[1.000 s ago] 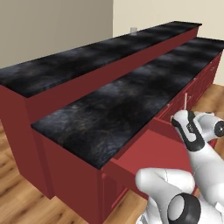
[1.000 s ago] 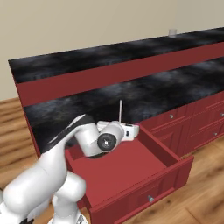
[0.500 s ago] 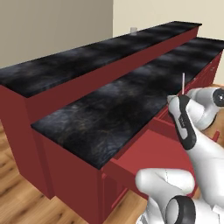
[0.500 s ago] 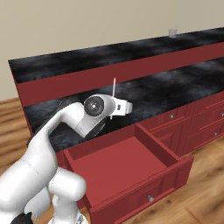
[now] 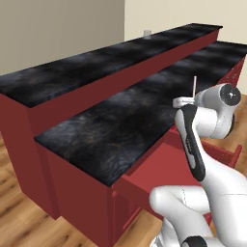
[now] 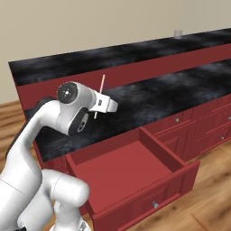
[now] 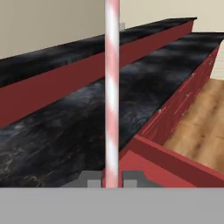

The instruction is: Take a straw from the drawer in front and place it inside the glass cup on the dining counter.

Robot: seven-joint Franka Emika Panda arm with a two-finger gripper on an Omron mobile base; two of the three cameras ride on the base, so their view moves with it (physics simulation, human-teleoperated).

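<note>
Standing nearly upright between the closed fingers, the straw (image 5: pixel 194 85) is pinched by the gripper (image 5: pixel 184 102) above the front edge of the lower black countertop (image 5: pixel 125 125). In the hand view the straw (image 7: pixel 112 87) shows pink and white stripes and rises from between the two dark fingertips (image 7: pixel 89 179) to the top of the picture. In the right base view the gripper (image 6: pixel 109 104) holds the straw (image 6: pixel 101 89) tilted slightly, over the countertop just behind the drawer (image 6: pixel 135 180). The drawer stands pulled out, its red inside bare, a small metal handle (image 6: pixel 154 205) on its front. Further right along the same cabinet sit narrower red drawers (image 6: pixel 207 131). The glass cup (image 6: pixel 177 33) stands far off about midway along the dining counter (image 6: pixel 113 54), close to its back edge, well apart from the gripper.
</note>
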